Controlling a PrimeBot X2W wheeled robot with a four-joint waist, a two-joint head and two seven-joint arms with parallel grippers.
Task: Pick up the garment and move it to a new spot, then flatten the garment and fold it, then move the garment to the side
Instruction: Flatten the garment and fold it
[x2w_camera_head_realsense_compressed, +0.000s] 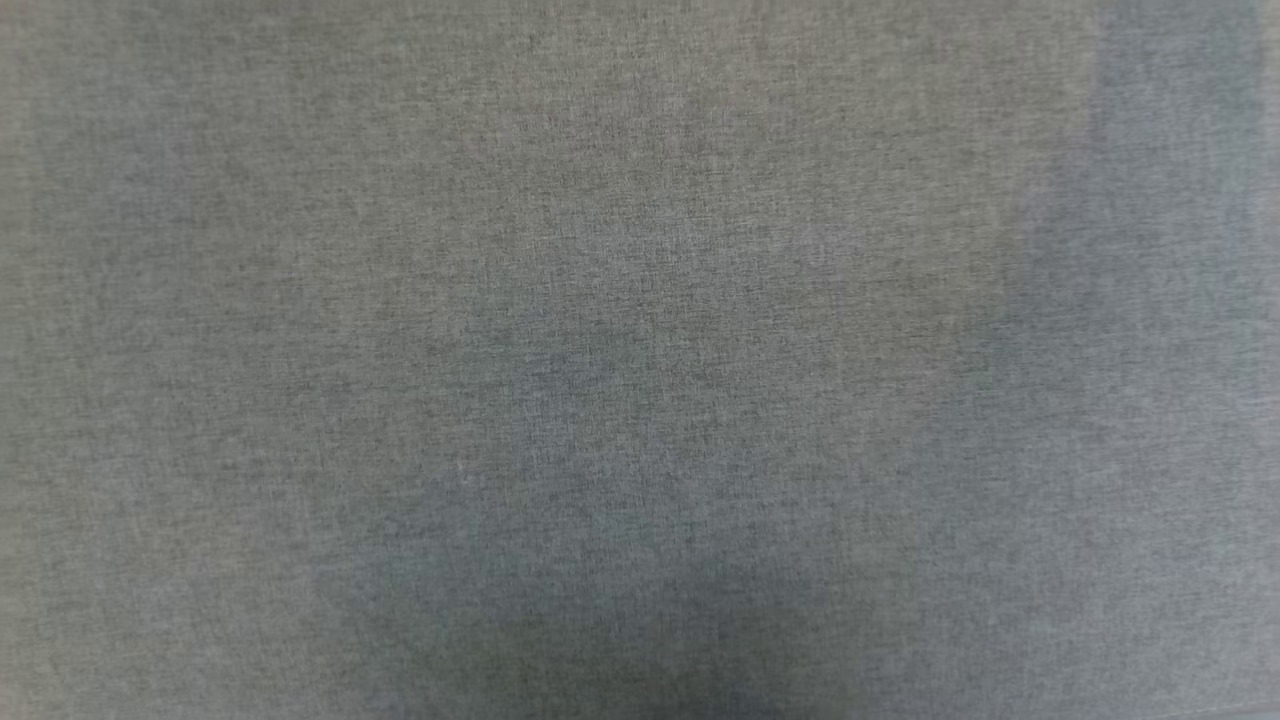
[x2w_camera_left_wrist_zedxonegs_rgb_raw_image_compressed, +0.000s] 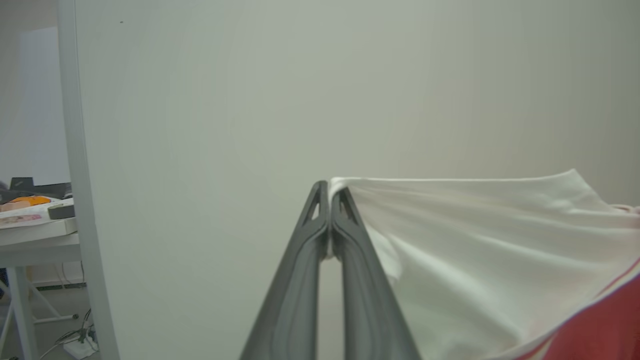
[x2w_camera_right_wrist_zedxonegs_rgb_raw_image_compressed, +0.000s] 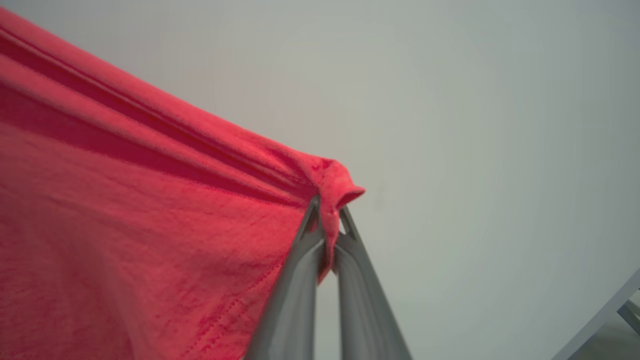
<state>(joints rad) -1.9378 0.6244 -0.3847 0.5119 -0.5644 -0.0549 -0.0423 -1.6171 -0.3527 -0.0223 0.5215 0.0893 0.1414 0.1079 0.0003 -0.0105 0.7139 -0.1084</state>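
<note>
Left hand pinches the garment at its white edge, cloth running to 4 o'clock. Right hand pinches a red corner. Recommend even tension when lowering.

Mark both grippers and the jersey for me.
left gripper (x2w_camera_left_wrist_zedxonegs_rgb_raw_image_compressed: 329, 190): left wrist view, between its closed fingertips, pinching white cloth.
right gripper (x2w_camera_right_wrist_zedxonegs_rgb_raw_image_compressed: 330, 210): right wrist view, between its fingertips, pinching red cloth.
jersey (x2w_camera_right_wrist_zedxonegs_rgb_raw_image_compressed: 125, 225): right wrist view, red body fabric.
</note>
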